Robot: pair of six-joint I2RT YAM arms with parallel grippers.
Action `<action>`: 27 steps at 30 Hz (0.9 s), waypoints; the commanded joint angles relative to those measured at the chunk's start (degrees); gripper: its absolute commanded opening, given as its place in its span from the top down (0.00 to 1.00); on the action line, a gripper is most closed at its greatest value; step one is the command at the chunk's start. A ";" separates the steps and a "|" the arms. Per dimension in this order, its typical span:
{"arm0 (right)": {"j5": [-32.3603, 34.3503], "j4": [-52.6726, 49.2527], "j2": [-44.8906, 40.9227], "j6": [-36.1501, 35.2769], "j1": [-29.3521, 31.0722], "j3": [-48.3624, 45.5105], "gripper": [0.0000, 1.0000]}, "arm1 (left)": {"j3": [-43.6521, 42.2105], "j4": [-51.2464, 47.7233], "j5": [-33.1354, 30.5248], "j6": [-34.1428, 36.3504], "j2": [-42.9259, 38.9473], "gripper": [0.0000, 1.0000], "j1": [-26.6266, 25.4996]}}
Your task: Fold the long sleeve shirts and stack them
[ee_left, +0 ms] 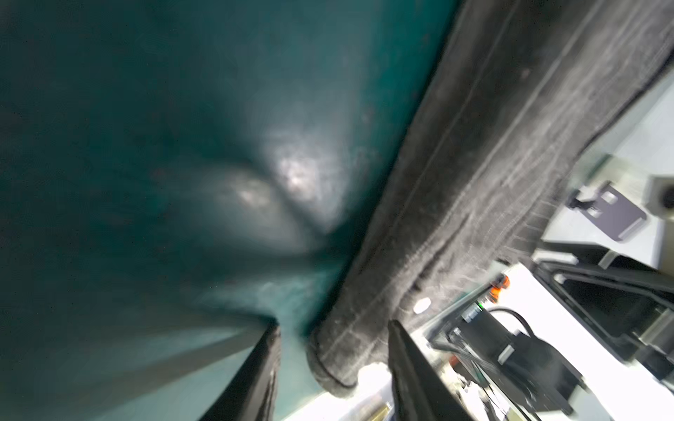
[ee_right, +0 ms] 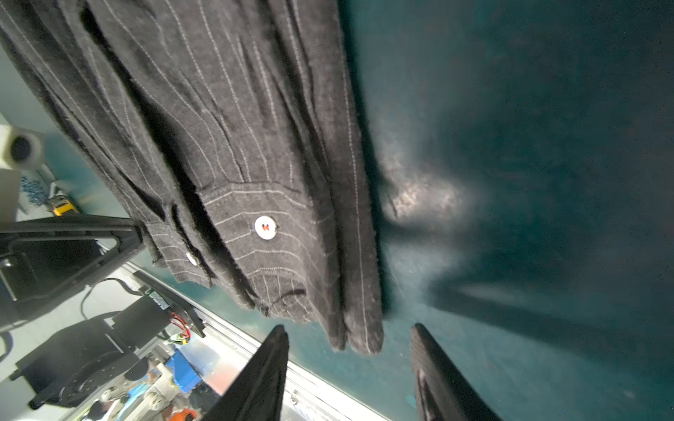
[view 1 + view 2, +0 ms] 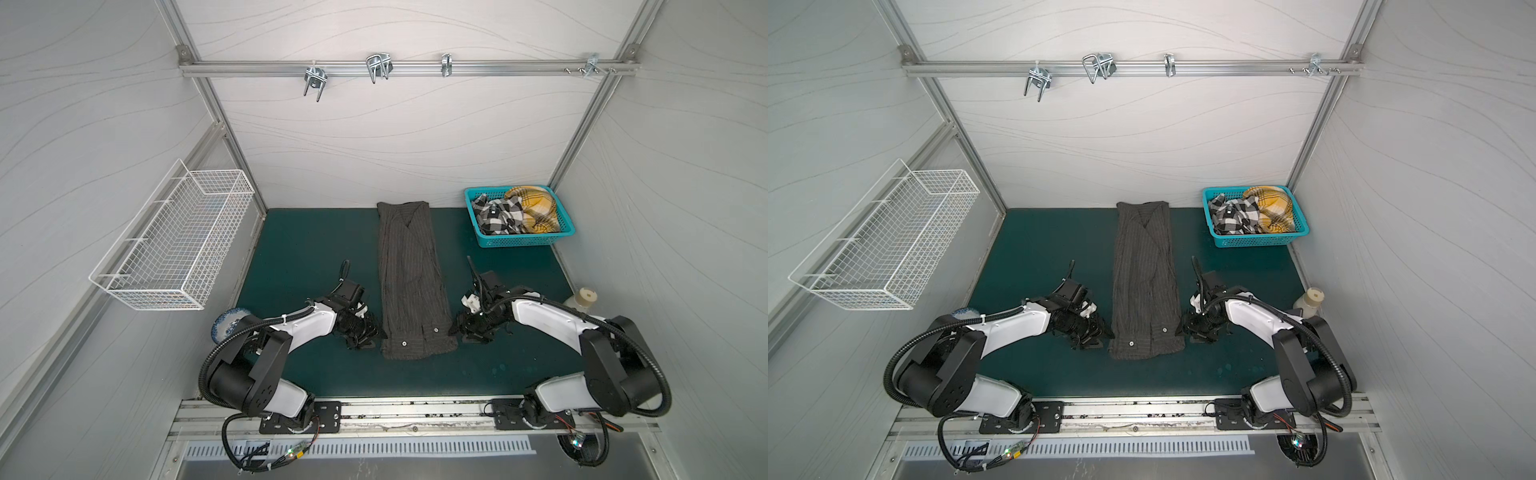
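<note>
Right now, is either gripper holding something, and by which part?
Nothing is held: the left gripper and right gripper stand open beside the near corners of the dark pinstriped cloth shirt.

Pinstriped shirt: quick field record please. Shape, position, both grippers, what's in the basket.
shirt: dark pinstriped shirt, folded into a long narrow strip, flat on the green mat
left gripper: open, strip's near left corner between its fingers
right gripper: open, at the near right corner
held: nothing
basket: teal basket, far right; holds checked shirt and yellow plaid shirt, both crumpled
stack: not started
</note>
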 commanded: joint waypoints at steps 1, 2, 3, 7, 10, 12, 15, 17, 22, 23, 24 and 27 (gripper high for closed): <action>-2.35 3.43 1.34 1.04 0.02 -0.78 0.48 | -1.16 2.37 0.01 -1.04 1.92 0.52 0.08; -2.19 3.76 1.61 1.44 0.02 -1.13 0.50 | -1.17 2.73 0.29 -1.19 2.35 0.53 0.13; -2.36 4.11 1.86 1.86 0.02 -1.42 0.52 | -1.21 3.03 0.56 -1.23 2.74 0.54 -0.03; -1.87 5.14 2.83 3.01 0.37 -2.60 0.58 | -0.91 3.06 0.80 -0.97 4.17 0.58 -0.66; -1.45 5.16 3.30 3.41 0.37 -2.81 0.61 | -1.22 2.88 0.89 -1.01 5.17 0.70 -1.52; -1.29 5.19 3.54 3.75 0.37 -2.90 0.63 | -1.69 3.26 1.07 -1.40 5.71 0.73 -1.66; -1.37 5.27 3.74 3.93 0.37 -2.95 0.69 | -1.19 3.41 1.29 -1.23 6.54 0.78 -1.93; -1.34 5.34 3.87 3.91 0.42 -3.10 0.72 | -0.83 3.40 1.37 -1.06 6.99 0.83 -2.27; -2.84 6.16 5.04 4.15 0.54 -3.03 0.84 | -0.12 3.64 1.99 -0.44 7.70 0.97 -2.48; -3.14 6.31 5.06 4.39 0.55 -3.16 0.85 | 0.18 3.52 2.08 -0.27 7.95 1.00 -2.71; -3.58 6.57 4.85 4.69 0.56 -3.28 0.88 | 0.57 3.42 2.21 -0.06 8.04 1.00 -2.90; -4.66 6.90 3.23 6.01 0.92 -3.71 1.00 | 1.11 3.25 2.54 0.34 7.52 1.00 -3.46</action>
